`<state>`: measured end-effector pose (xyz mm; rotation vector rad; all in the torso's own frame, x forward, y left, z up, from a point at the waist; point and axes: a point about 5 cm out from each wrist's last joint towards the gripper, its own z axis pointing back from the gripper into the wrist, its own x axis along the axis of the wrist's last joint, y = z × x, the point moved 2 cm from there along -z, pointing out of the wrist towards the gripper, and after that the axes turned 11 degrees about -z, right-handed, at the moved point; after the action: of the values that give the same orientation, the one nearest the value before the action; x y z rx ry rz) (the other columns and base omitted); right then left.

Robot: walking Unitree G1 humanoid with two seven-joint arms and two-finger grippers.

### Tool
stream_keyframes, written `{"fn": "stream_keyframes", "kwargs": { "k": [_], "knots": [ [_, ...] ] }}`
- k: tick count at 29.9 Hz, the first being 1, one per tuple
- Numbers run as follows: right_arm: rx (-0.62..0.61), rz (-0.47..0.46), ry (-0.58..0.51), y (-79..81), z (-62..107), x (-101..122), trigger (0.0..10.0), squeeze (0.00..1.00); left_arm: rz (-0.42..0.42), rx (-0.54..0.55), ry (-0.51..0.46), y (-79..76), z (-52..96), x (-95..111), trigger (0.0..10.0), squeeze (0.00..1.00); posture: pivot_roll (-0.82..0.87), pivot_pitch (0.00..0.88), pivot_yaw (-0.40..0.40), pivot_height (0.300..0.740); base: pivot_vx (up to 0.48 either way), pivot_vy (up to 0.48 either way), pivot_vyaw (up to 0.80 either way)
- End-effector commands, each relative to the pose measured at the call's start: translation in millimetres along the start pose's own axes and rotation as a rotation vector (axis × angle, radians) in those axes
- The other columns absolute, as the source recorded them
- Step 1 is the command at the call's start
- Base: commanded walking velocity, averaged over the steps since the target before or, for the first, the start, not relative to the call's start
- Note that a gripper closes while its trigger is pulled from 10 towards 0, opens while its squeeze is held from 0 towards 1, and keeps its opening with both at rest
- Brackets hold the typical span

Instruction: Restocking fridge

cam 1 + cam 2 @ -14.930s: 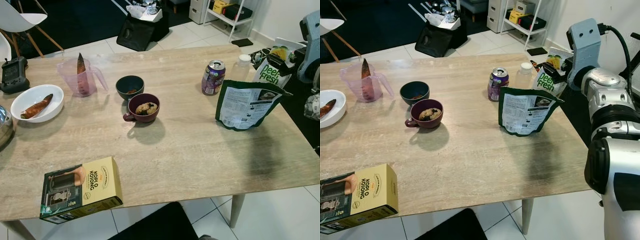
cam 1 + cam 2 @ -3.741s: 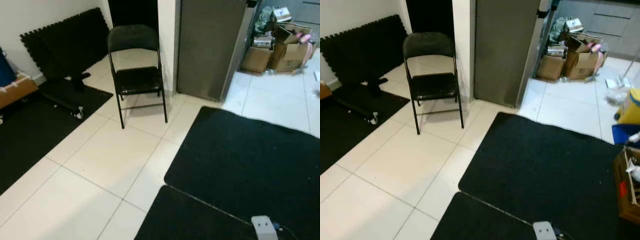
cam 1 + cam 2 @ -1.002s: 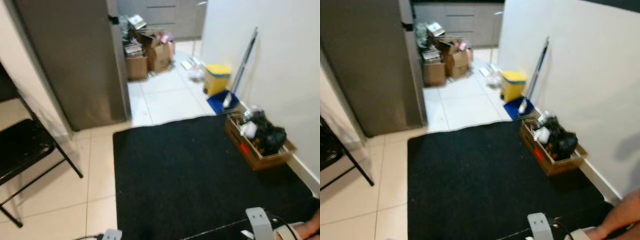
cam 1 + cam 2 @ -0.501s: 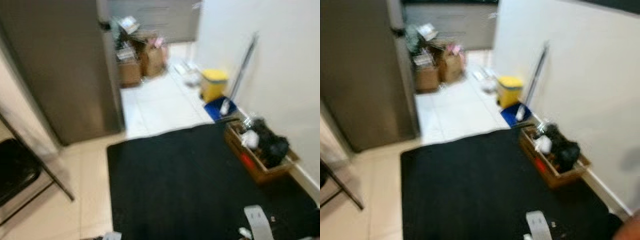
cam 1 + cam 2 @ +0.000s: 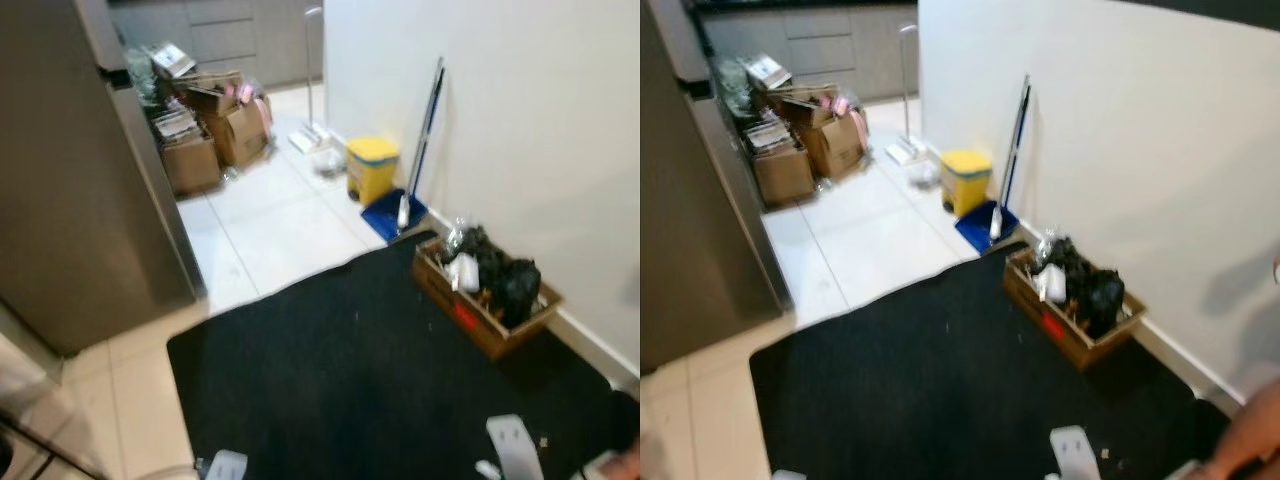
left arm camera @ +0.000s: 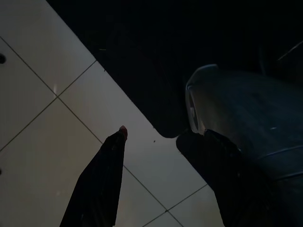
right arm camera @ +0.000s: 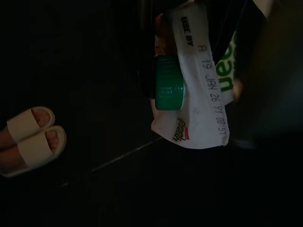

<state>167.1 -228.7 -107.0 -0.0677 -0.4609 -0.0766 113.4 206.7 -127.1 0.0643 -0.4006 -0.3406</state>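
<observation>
The grey fridge (image 5: 70, 190) stands at the left, its door closed. In the right wrist view, my right gripper (image 7: 191, 52) is shut on a white juice carton (image 7: 203, 104) with a green cap (image 7: 169, 83) and green lettering, held low over the black mat. My left gripper (image 6: 165, 133) hangs open with nothing between its black fingers (image 6: 102, 179), above white floor tiles and the mat's edge.
A black mat (image 5: 370, 370) covers the floor ahead. A wooden crate (image 5: 485, 290) of items sits against the white wall on the right. A yellow bin (image 5: 371, 168), a blue dustpan with a broom (image 5: 420, 140) and cardboard boxes (image 5: 205, 145) lie beyond. A person's sandalled feet (image 7: 31, 139) are close by.
The camera has swung right and moved forward: the fridge has slid to the left edge and the folding chair is mostly out of view. The things themselves have not moved.
</observation>
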Motion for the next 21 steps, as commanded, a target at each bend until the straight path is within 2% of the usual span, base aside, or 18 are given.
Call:
{"fn": "stream_keyframes", "kwargs": {
  "k": [1,21],
  "knots": [
    [-0.021,-0.003,-0.006,-7.9,1.0,1.6,10.0,0.00,-0.004,-0.016,0.008,-4.7,-0.2,-1.6,10.0,0.00,-0.04,0.000,-0.024,0.740,0.300,0.000,0.00],
    [-0.023,0.006,-0.009,-9.9,1.3,2.2,10.0,0.00,-0.010,-0.016,0.009,-4.1,0.0,-2.5,10.0,0.00,-0.04,0.000,-0.028,0.740,0.300,0.000,0.00]
  ]
}}
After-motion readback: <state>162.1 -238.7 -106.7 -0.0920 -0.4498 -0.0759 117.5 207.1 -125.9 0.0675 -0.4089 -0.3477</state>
